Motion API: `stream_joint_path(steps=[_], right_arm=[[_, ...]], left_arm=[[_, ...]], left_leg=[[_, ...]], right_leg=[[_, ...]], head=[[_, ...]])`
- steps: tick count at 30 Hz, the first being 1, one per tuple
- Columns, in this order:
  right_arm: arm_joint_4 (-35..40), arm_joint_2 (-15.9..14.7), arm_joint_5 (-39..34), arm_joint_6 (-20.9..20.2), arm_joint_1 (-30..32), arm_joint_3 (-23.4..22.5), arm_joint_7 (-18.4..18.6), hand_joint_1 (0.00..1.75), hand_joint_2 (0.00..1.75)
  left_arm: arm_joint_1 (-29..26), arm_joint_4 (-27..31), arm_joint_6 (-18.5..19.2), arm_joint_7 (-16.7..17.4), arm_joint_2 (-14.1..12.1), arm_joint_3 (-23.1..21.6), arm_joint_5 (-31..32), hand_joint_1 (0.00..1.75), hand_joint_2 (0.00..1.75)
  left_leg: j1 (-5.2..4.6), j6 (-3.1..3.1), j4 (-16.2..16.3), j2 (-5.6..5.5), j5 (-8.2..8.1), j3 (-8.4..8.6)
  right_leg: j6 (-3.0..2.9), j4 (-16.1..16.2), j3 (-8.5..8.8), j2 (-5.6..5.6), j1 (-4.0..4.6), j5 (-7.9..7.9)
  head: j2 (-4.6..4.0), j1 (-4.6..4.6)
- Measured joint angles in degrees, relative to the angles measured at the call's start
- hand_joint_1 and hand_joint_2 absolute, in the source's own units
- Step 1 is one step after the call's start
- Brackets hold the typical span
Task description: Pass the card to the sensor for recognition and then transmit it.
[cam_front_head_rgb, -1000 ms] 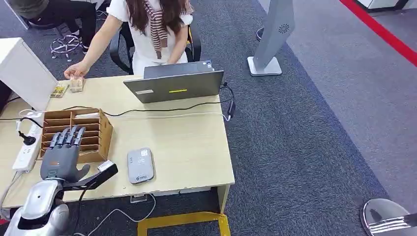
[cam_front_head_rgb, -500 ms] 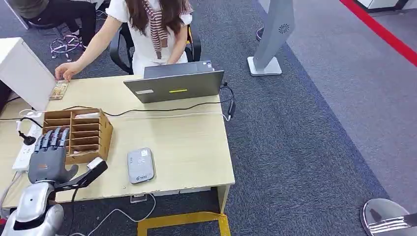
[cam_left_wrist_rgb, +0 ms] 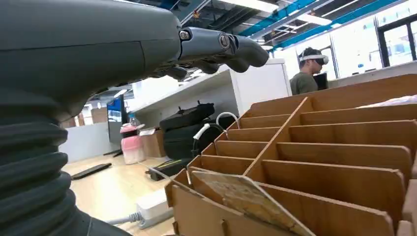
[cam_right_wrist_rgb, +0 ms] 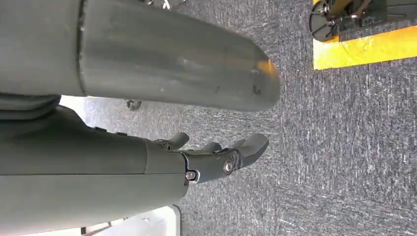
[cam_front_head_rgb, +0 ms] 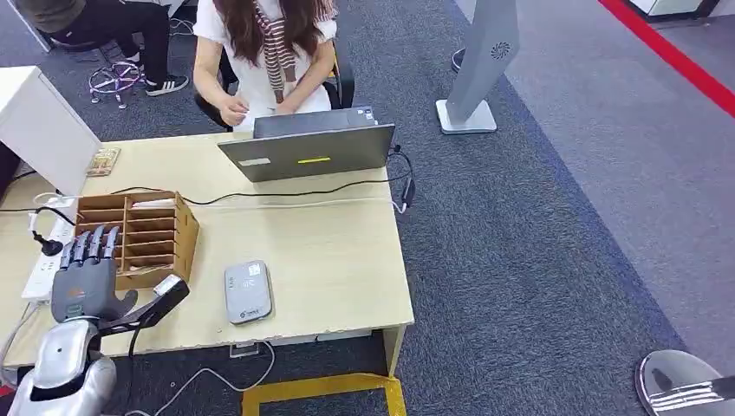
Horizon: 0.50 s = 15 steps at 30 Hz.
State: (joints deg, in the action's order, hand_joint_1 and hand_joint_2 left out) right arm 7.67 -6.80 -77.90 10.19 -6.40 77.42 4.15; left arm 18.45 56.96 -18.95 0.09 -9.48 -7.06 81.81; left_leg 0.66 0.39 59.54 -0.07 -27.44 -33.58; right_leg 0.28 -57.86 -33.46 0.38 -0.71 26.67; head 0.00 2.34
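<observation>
We find the left robot hand [cam_front_head_rgb: 84, 282] hovering just before the wooden rack [cam_front_head_rgb: 139, 236] on the tabletop [cam_front_head_rgb: 329, 251], fingers extended and apart, nothing in it. The right robot hand [cam_right_wrist_rgb: 216, 160] hangs beside the body over carpet, fingers nearly straight with nothing in them. A card [cam_left_wrist_rgb: 248, 199] stands tilted in a front slot of the rack, its upper edge protruding. We judge it light, thin, stiff and slick; it is best pinched by that exposed edge. The grey sensor [cam_front_head_rgb: 248, 292] lies flat nearby on the tabletop.
</observation>
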Motion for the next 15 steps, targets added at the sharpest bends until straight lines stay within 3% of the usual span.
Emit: stream_joint_path(steps=[15], right_arm=[[0.0, 0.0, 0.3, 0.0, -0.2, 0.9, 0.0, 0.0, 0.0]], left_arm=[[1.7, -2.1, -0.3, 0.7, 2.3, 0.0, 1.0, 0.0, 1.75]], left_leg=[[0.0, 0.0, 0.0, 0.0, 0.0, 0.0]], right_leg=[[0.0, 0.0, 0.0, 0.01, 0.0, 0.0]], head=[[0.0, 0.0]])
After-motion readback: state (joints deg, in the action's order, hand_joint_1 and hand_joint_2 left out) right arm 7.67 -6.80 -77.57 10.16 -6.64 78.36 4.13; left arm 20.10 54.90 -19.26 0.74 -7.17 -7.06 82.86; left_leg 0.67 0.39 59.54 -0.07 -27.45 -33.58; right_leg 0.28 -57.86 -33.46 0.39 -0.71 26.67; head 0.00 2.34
